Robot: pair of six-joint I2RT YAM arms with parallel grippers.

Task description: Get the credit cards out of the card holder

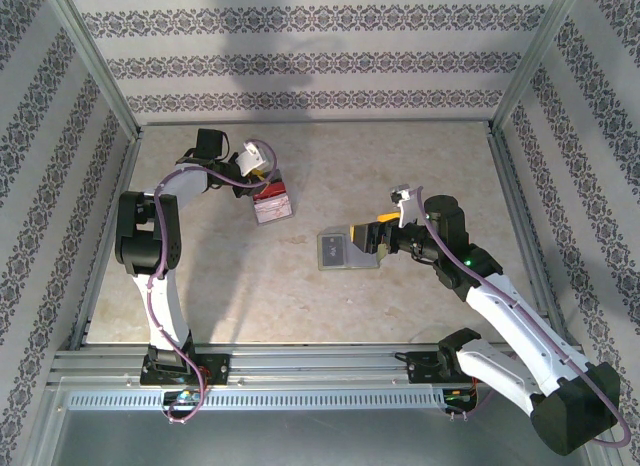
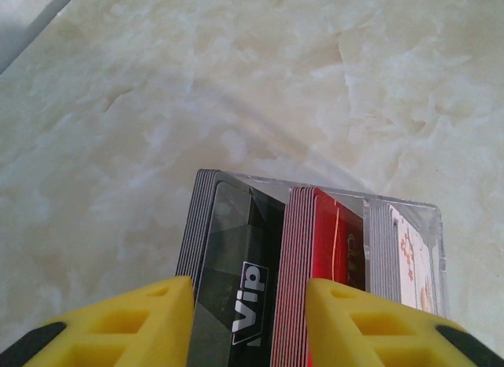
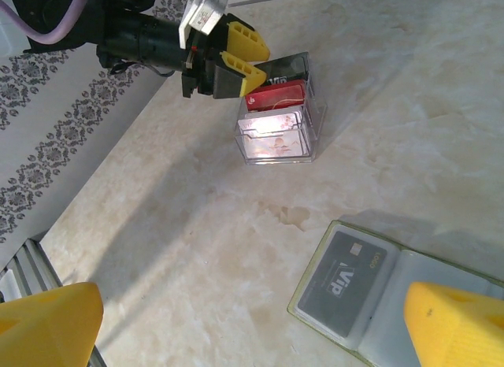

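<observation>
The card holder (image 3: 411, 292) lies open and flat on the table, pale grey with a yellow-green rim. A grey VIP credit card (image 3: 343, 283) sits in its left pocket. My right gripper (image 3: 252, 304) hangs open well above it, one yellow finger over the right leaf; from above the holder (image 1: 336, 252) lies left of that gripper (image 1: 381, 236). Further credit cards stand in a clear box (image 1: 273, 204): a black VIP stack (image 2: 236, 280), a red stack (image 2: 335, 241) and a white one. My left gripper (image 2: 248, 290) is open over the black stack, its fingers apart.
The clear box (image 3: 277, 119) stands at the back left of the marble-patterned table, with the left gripper (image 3: 250, 55) over its far side. Patterned walls and metal frame rails (image 1: 300, 361) enclose the table. Bare tabletop lies between box and holder.
</observation>
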